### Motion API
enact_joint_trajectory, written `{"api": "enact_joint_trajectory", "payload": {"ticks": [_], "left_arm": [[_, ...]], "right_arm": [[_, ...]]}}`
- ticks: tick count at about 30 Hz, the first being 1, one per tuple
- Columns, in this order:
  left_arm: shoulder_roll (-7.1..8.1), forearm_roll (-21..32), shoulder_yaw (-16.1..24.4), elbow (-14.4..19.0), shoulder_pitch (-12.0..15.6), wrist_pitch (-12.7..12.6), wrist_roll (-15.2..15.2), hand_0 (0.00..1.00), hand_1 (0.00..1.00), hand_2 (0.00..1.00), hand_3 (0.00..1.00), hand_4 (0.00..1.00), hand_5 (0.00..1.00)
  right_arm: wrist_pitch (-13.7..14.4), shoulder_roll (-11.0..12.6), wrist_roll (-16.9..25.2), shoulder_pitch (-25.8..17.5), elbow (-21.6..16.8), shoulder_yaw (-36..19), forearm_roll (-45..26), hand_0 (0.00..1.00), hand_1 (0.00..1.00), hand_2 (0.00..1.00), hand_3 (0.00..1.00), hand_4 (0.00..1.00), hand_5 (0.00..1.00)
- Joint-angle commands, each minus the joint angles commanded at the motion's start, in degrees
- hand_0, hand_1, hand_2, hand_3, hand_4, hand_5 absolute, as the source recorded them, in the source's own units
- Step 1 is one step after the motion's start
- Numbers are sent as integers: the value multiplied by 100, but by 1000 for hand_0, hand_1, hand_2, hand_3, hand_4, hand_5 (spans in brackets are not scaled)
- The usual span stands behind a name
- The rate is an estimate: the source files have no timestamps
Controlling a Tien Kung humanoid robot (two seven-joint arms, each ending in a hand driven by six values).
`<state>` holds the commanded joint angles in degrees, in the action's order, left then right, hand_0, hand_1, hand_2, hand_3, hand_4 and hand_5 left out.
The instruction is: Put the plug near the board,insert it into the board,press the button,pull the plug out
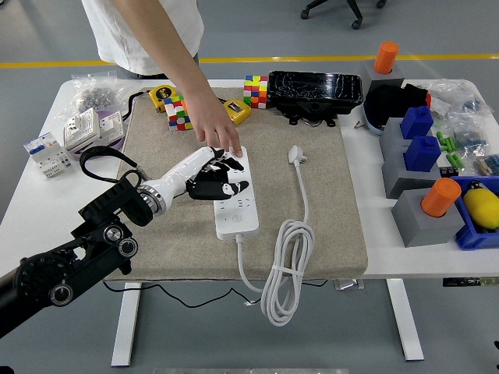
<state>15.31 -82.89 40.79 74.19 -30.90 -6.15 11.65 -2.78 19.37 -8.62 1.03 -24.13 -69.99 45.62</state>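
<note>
**Two hands on one power strip, plug lying loose**

One white power strip (236,201) lies on the beige mat (327,210), its long axis running from the near edge toward the far side, cord end nearest the camera. One white plug (297,153) lies flat on the mat to the right of the robot's hand, apart from the strip, its head toward the far side and its cable (285,265) trailing back to a single loose coil hanging over the table's near edge.

One robot hand is in view: the left hand (217,176), reaching in from the lower left. It rests on the far half of the strip, fingers (232,187) spread across the top and gripping nothing.

One person's hand (212,125) comes down from the far side, fingertips touching the strip's far end, just beyond the robot's hand.

Beyond both hands sit two coloured puzzle cubes (255,90), one left and one right of a yellow tape measure (236,110). Far to the right stand two orange cylinders (441,196) on grey blocks.
</note>
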Motion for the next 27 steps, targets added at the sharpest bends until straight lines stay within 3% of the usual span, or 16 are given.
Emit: {"api": "enact_joint_trajectory", "payload": {"ticks": [27], "left_arm": [[-165,113,17,-400,-103,-438,-518,687,717,703,602,761,385]], "right_arm": [[2,2,0,-14,0,30,-23,743,714,719,720,995,661]]}}
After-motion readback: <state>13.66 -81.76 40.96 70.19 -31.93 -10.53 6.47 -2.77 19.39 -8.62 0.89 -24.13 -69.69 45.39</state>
